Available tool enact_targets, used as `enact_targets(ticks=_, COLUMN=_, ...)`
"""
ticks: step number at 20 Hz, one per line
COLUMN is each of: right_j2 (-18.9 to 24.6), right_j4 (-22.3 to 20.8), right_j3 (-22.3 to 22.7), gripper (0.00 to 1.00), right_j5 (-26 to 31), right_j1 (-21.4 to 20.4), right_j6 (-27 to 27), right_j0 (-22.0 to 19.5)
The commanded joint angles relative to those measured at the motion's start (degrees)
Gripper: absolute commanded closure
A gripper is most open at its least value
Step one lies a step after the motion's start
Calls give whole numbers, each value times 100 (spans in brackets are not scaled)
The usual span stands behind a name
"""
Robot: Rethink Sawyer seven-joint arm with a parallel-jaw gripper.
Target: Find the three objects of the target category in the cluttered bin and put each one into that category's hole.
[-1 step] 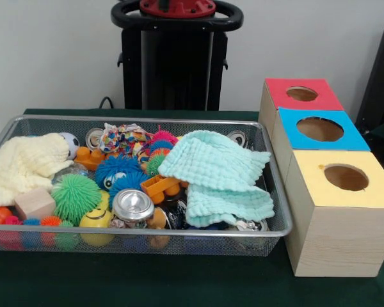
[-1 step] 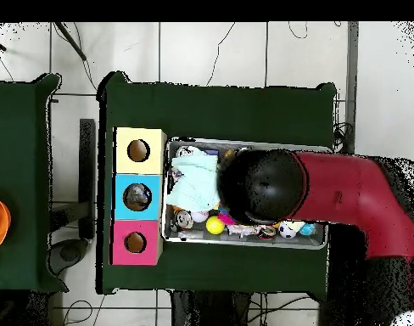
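A wire mesh bin (image 1: 279, 206) holds a heap of toys. A mint cloth (image 1: 217, 173) covers its right part and a pale yellow cloth (image 1: 22, 166) its left end. Between them lie a silver can (image 1: 133, 206), a green spiky ball (image 1: 75, 197), a blue fuzzy ball (image 1: 118, 173), a yellow smiley ball (image 1: 96, 220), a wooden block (image 1: 34, 203) and an orange toy (image 1: 160, 187). In the overhead view the red arm (image 2: 346, 199) reaches over the bin (image 2: 244, 244) and its black end (image 2: 265, 185) hides the middle. The gripper itself shows in neither view.
Three wooden boxes stand beside the bin, each with a round hole on top: red (image 1: 278, 89), blue (image 1: 353, 137) and yellow (image 1: 307, 182). From above they sit in a row: yellow (image 2: 153, 140), blue (image 2: 121, 208), pink (image 2: 121, 253). Green cloth covers the table (image 1: 179, 281).
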Motion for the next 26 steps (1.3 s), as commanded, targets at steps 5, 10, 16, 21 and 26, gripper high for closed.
enact_targets(ticks=5, right_j2=975, right_j4=-521, right_j3=941, gripper=0, right_j5=-1565, right_j1=852, right_j6=-2469, right_j0=-1466)
enact_targets(ticks=10, right_j2=1151, right_j4=-953, right_j3=1117, gripper=0, right_j5=-2366, right_j1=1351, right_j6=-2343, right_j0=-1794)
enact_targets(ticks=16, right_j2=919, right_j4=-1400, right_j3=1048, gripper=0, right_j5=-2615, right_j1=1503, right_j6=-1728, right_j0=-1590)
enact_targets(ticks=21, right_j2=662, right_j4=-1630, right_j3=938, gripper=0, right_j5=-2567, right_j1=1498, right_j6=-1255, right_j0=-1258)
enact_targets(ticks=26, right_j2=412, right_j4=-1847, right_j3=877, gripper=0, right_j5=-2574, right_j1=1418, right_j6=-824, right_j0=-903)
